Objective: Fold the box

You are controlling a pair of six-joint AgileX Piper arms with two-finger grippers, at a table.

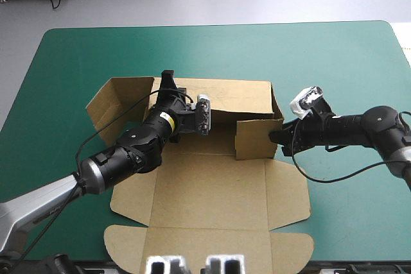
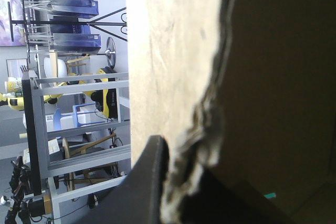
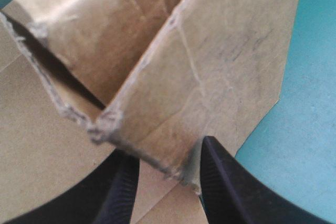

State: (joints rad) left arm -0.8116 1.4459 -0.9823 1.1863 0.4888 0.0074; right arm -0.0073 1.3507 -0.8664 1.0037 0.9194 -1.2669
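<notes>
Mid-frame on the teal-green cover (image 1: 334, 56), the brown box (image 1: 212, 190) is partly formed: the left gripper (image 1: 168, 85) pinches its upright far wall, the right gripper (image 1: 276, 137) is part open at the raised right flap. The left flap splays outward; panels toward the frame's bottom lie flat, unfolded

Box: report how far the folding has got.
Done: the box's far wall stands raised. In hand: the left hand pinches that wall's top; the right hand is part open at the upright right flap. Left: the near panels lie flat, and no wall looks tucked yet.
</notes>
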